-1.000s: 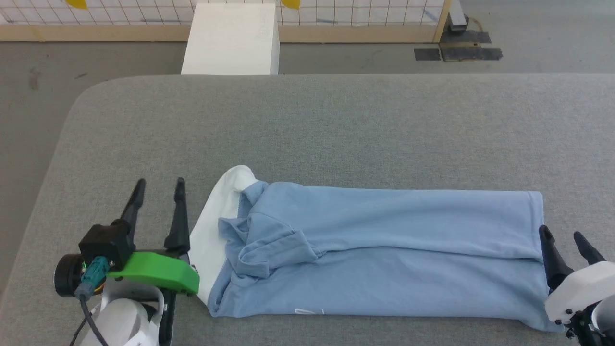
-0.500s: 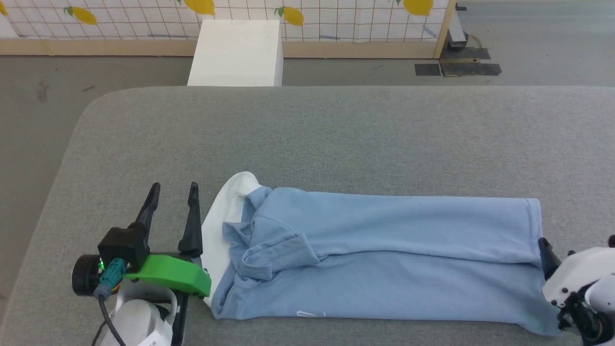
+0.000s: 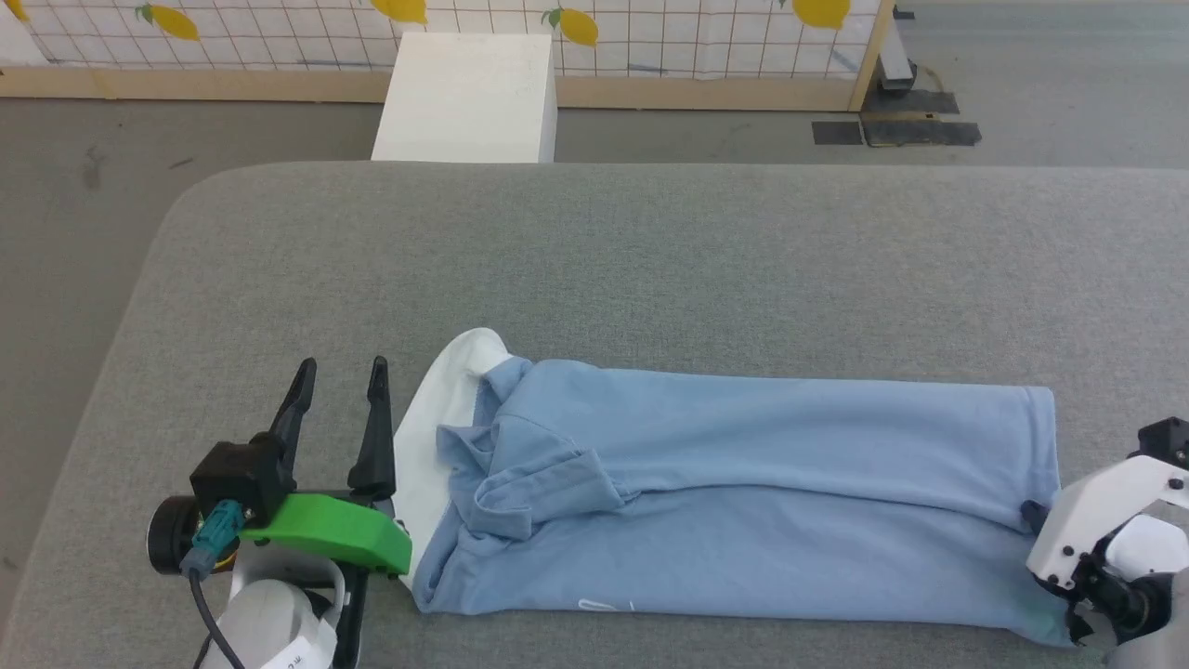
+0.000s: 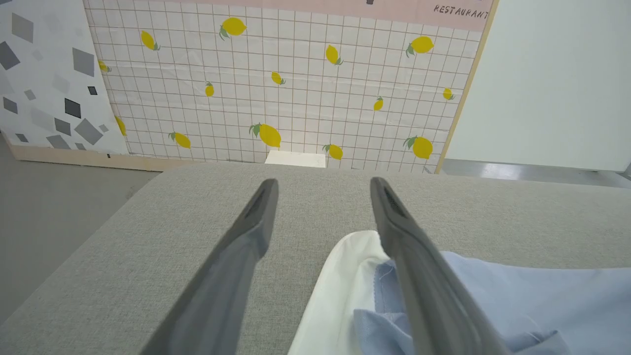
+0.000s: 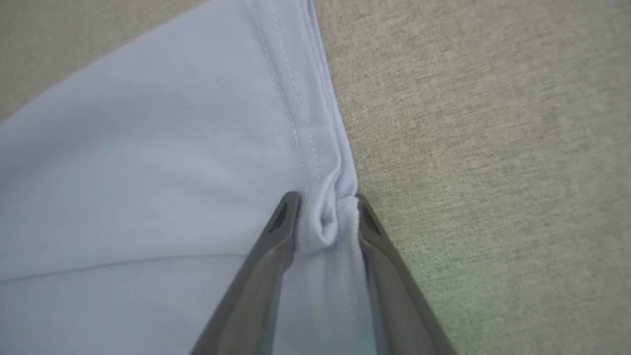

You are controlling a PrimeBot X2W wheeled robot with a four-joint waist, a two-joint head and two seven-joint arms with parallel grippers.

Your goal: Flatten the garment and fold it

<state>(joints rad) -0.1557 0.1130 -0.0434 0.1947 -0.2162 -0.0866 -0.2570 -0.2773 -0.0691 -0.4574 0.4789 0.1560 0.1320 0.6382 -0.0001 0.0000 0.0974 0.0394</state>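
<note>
Garment [image 3: 743, 502] laid lengthwise on grey table [image 3: 650, 260], near front edge; white collar [image 3: 427, 437] at left end. Left gripper [image 3: 342, 364] just beside collar, jaws apart. Right gripper [image 5: 326, 207] at hem [image 5: 315, 148], jaws clamped on bunched fold.

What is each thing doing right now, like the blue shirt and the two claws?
garment: lying on the table, folded into a long strip, rumpled near its white end.
left gripper: open, empty, beside the garment's white end.
right gripper: pinching a bunched bit of the garment's stitched edge.
table: holding the garment.
white box: standing on the floor beyond the table.
</note>
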